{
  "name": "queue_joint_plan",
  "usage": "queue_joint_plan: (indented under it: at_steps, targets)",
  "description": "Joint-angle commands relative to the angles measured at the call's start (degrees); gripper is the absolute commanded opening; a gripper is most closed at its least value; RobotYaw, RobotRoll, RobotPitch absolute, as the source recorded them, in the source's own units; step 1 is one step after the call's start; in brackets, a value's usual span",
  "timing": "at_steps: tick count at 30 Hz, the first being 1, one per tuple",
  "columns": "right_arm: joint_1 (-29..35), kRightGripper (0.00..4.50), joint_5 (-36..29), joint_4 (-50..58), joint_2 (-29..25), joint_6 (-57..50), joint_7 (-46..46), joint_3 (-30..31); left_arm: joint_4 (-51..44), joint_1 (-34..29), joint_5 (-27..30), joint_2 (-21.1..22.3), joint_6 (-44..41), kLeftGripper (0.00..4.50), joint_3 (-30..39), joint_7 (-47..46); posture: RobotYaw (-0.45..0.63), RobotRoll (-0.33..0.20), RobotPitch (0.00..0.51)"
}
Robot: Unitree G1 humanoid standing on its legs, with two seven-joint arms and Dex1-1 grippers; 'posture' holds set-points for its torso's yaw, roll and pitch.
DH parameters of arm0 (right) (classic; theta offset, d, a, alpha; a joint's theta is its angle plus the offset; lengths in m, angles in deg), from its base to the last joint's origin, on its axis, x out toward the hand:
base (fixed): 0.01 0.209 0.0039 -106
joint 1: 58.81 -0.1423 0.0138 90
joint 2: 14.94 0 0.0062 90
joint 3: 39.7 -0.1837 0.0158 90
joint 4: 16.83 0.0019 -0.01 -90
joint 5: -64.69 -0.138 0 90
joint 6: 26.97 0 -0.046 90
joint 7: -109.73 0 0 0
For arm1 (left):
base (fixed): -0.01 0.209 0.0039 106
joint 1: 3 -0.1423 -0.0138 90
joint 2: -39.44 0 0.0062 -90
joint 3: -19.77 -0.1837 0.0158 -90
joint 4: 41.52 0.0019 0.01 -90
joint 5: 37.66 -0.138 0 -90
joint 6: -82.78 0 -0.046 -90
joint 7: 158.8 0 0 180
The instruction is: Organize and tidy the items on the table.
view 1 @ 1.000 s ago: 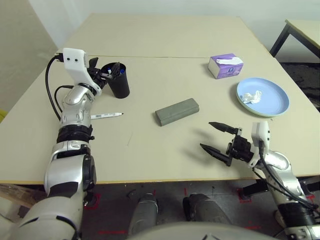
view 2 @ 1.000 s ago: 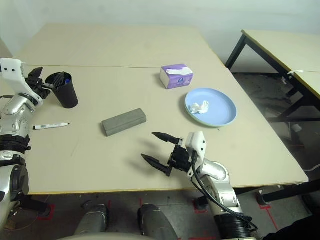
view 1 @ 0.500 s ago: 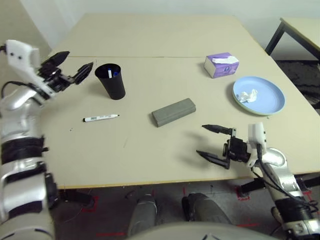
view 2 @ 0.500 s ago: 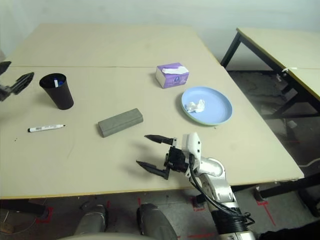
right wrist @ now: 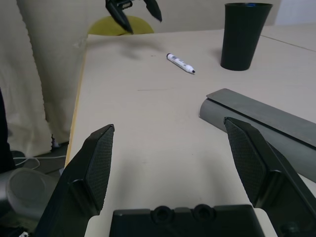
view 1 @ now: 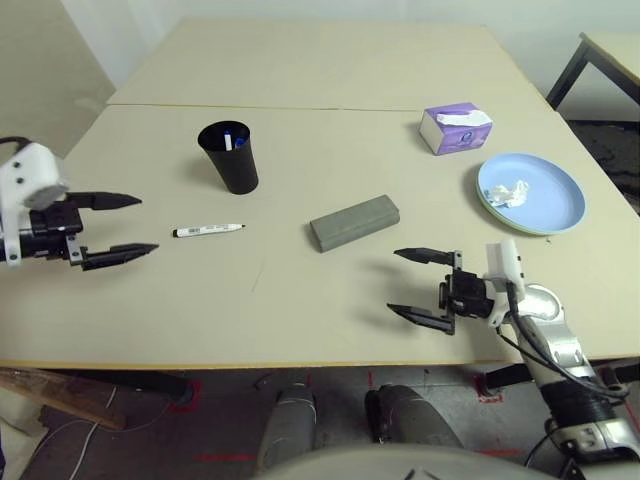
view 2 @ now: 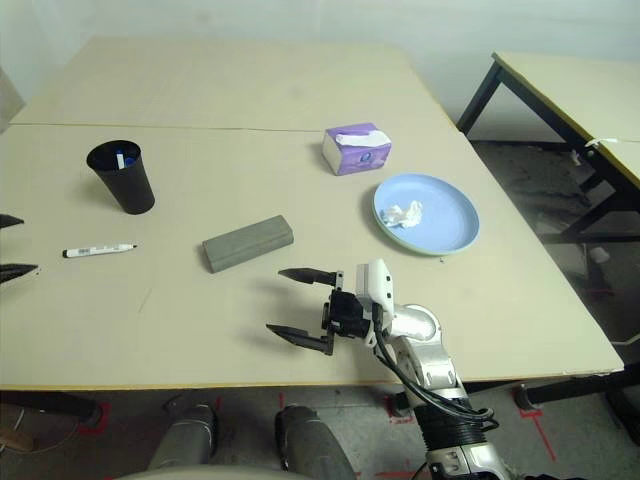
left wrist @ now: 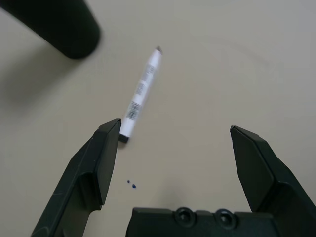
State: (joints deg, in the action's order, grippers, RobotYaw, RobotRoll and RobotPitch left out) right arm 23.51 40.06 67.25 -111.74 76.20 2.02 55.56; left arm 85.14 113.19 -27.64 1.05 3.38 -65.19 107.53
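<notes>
A: How do your grippers stand?

B: Both are released and hold nothing. My left gripper (view 1: 128,225) hovers at the table's (view 1: 320,60) left edge, near the black-capped marker (view 1: 208,231). My right gripper (view 1: 420,285) is near the front edge, just short of the grey glasses case (view 1: 354,222).

A: The other items?

B: The black cup (view 1: 229,156) holds 2 blue-capped markers (view 1: 229,139). The crumpled tissue (view 1: 510,193) lies on the blue plate (view 1: 560,205), near the purple tissue box (view 1: 456,128).
</notes>
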Motion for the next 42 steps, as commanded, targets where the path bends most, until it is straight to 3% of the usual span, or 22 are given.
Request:
queue_joint_plan:
  at_steps: [1,8,14,30,42]
  targets:
    - [1.23,4.5,0.52,1.06,-0.19,0.07,-1.02,0.18,6.73,6.41,-6.77,-1.85,6.42,4.48,-5.74,0.53,-0.07,0.0,0.116]
    - [3.21,4.5,1.06,2.76,-0.47,0.15,-2.42,0.64,20.05,20.34,-15.62,-7.09,11.4,4.48,-13.22,-0.59,-0.1,0.0,0.117]
    - [4.07,4.5,1.45,3.89,-0.18,-0.09,-3.91,1.18,27.62,26.17,-19.61,-10.72,12.18,4.48,-15.74,-2.6,-0.12,0.0,0.115]
    - [4.28,4.5,0.97,4.95,0.92,-0.92,-6.95,2.52,34.76,30.12,-26.68,-13.07,11.52,4.48,-18.93,-6.43,-0.13,0.0,0.108]
    - [6.0,4.5,1.45,5.92,0.7,-0.83,-7.9,2.78,36.29,31.17,-26.22,-15.88,12.17,4.48,-18.03,-10.61,-0.14,0.0,0.105]
